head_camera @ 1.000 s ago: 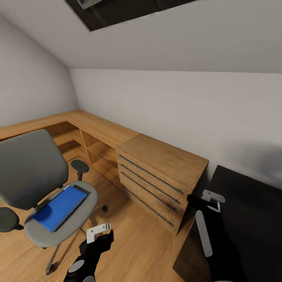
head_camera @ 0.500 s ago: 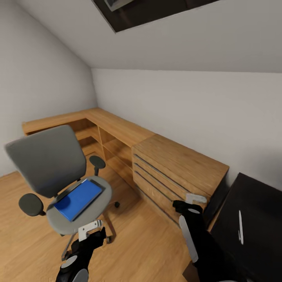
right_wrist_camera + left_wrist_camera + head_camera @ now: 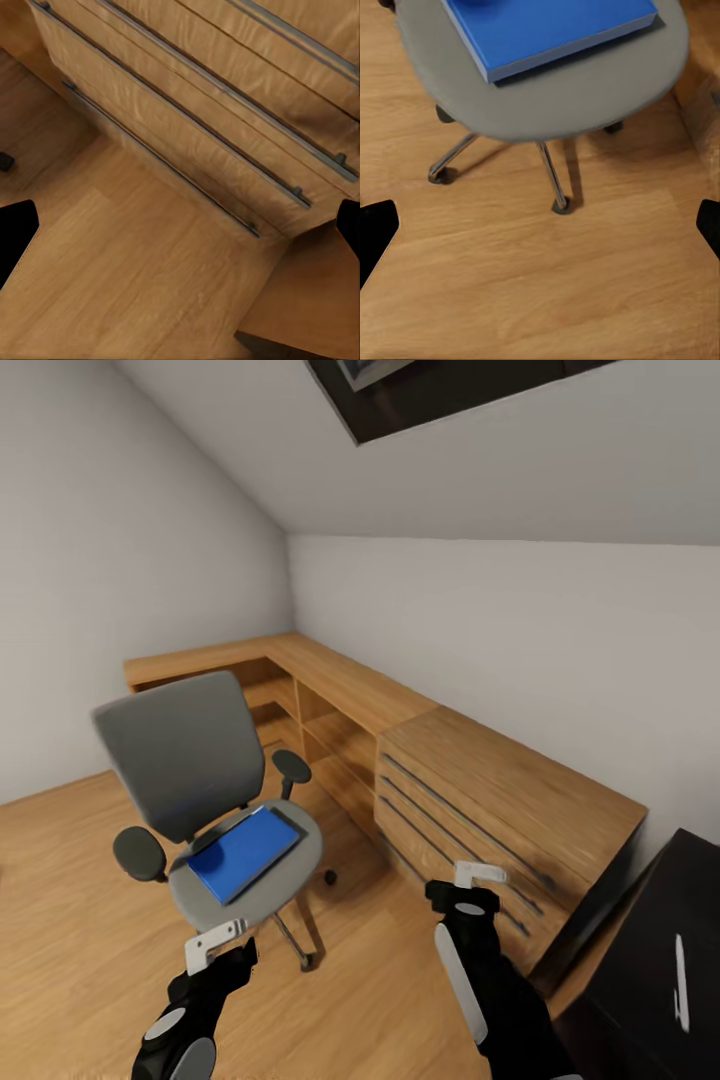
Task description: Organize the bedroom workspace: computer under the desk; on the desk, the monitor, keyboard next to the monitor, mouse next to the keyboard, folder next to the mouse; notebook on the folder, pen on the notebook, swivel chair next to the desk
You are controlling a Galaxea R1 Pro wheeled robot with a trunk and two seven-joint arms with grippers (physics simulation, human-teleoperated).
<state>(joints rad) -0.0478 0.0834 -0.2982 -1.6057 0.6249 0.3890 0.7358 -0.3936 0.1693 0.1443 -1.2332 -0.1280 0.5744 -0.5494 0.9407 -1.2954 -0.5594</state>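
1. At the left of the head view we see the swivel chair [image 3: 200, 790] on the wood floor [image 3: 60, 920], with the blue folder [image 3: 245, 853] lying flat on its grey seat, a little turned. In the left wrist view the folder [image 3: 551, 30] shows at the top of the frame, and the chrome legs of the chair [image 3: 547, 169] below it.
2. At the lower left of the head view the left gripper [image 3: 215, 945] hangs low, near the front edge of the seat but not touching it. Its fingers are spread apart and hold nothing.
3. In the middle of the head view stands the light wood drawer unit [image 3: 480, 800], against the wall; the right wrist view looks at the same drawer unit [image 3: 195, 127].
4. At the lower middle the right gripper [image 3: 470, 880] is in front of those drawers. Its fingers are also apart and empty.
5. At the lower right corner we see a piece of the black desk [image 3: 650, 960] with the white pen [image 3: 681, 980] on it.
6. We judge that the step in hand is to reach the folder. To do it well, we should come closer to the chair, bring the left gripper over the near edge of the folder, and close on the edge without pushing the chair, because it can roll away.
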